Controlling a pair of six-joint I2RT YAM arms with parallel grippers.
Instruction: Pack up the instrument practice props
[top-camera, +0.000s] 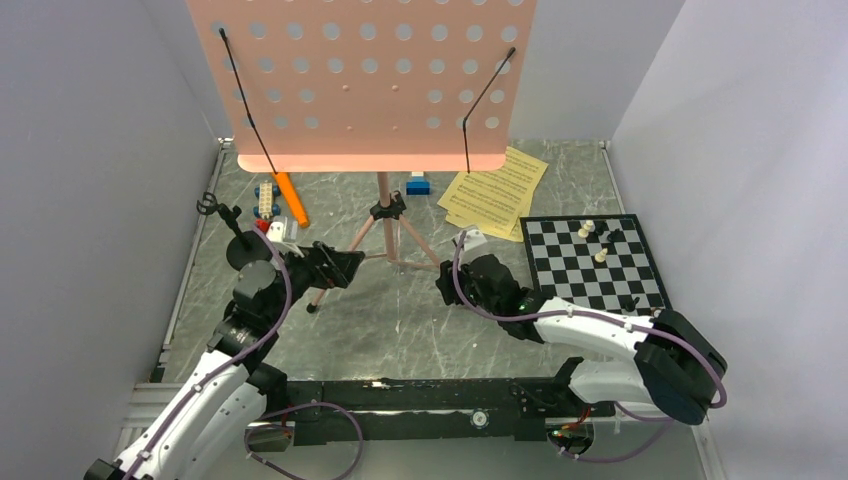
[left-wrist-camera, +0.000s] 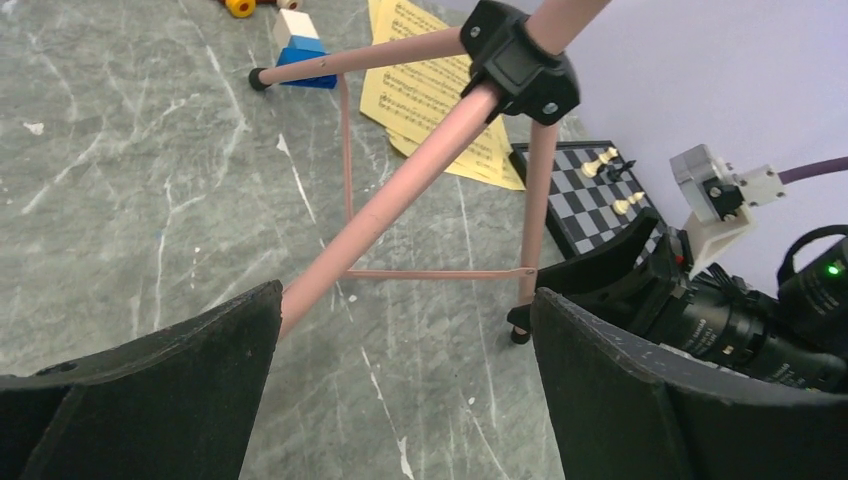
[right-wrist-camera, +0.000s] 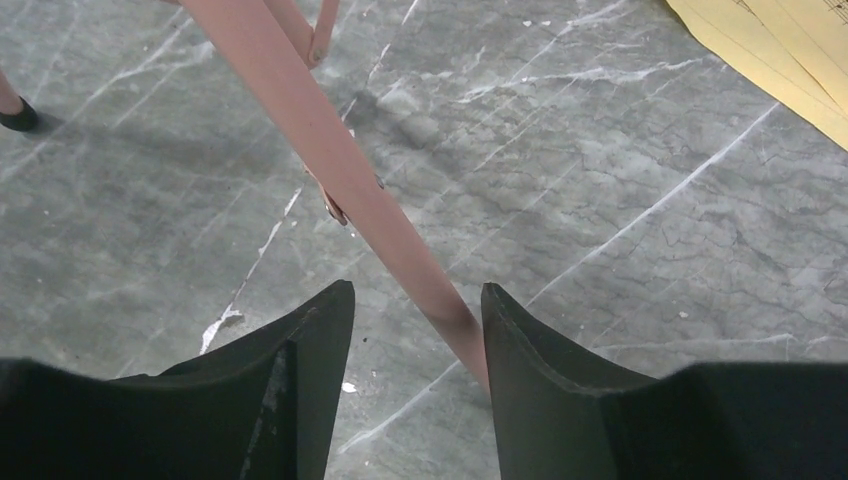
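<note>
Right hand (right-wrist-camera: 417, 290), half-open, straddles music stand (right-wrist-camera: 300, 110) leg.

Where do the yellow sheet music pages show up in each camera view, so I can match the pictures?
Top external: the yellow sheet-music pages lie right of centre, just beyond the chessboard's far-left corner.
Left wrist: top centre, partly crossed by the tripod.
Right wrist: only a corner, at the top right edge.
Shared landmark: the pink music stand's legs.

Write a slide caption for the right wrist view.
Right gripper open, straddling a leg of the pink music stand; yellow sheet-music pages at top right.
</note>
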